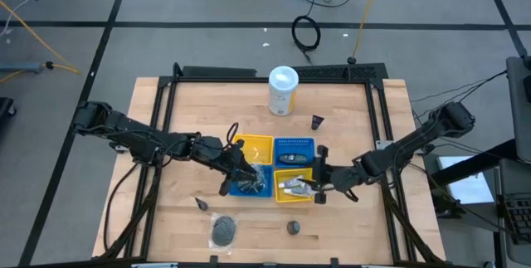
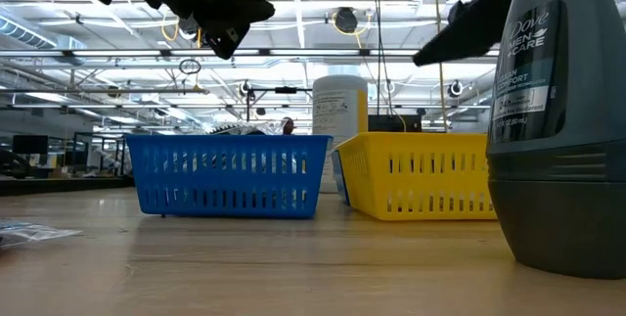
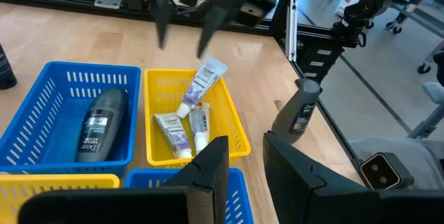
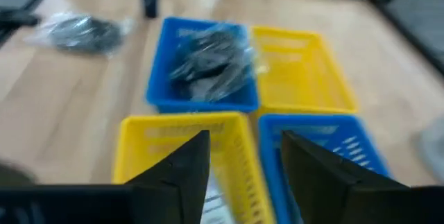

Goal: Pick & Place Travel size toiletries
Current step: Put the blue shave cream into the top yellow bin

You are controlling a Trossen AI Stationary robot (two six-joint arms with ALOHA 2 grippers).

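Note:
Several white tubes (image 3: 191,116) lie in the near right yellow tray (image 1: 294,185). A bagged dark mesh puff (image 4: 208,64) fills the near left blue tray (image 1: 253,183). Another puff (image 1: 224,231) lies on the table near its near edge, with a tiny black piece (image 1: 202,204) beside it. A grey deodorant (image 3: 100,123) lies in the far right blue tray (image 1: 294,147). My left gripper (image 3: 239,175) is open and empty above the near left blue tray. My right gripper (image 4: 239,161) is open and empty above the tubes' tray.
A tall white canister (image 1: 283,91) stands at the far side. A small dark bottle (image 1: 318,122) stands just beyond the far right blue tray. A grey deodorant (image 2: 558,111) stands near the table's near edge. The far left yellow tray (image 1: 253,147) is partly hidden by my left arm.

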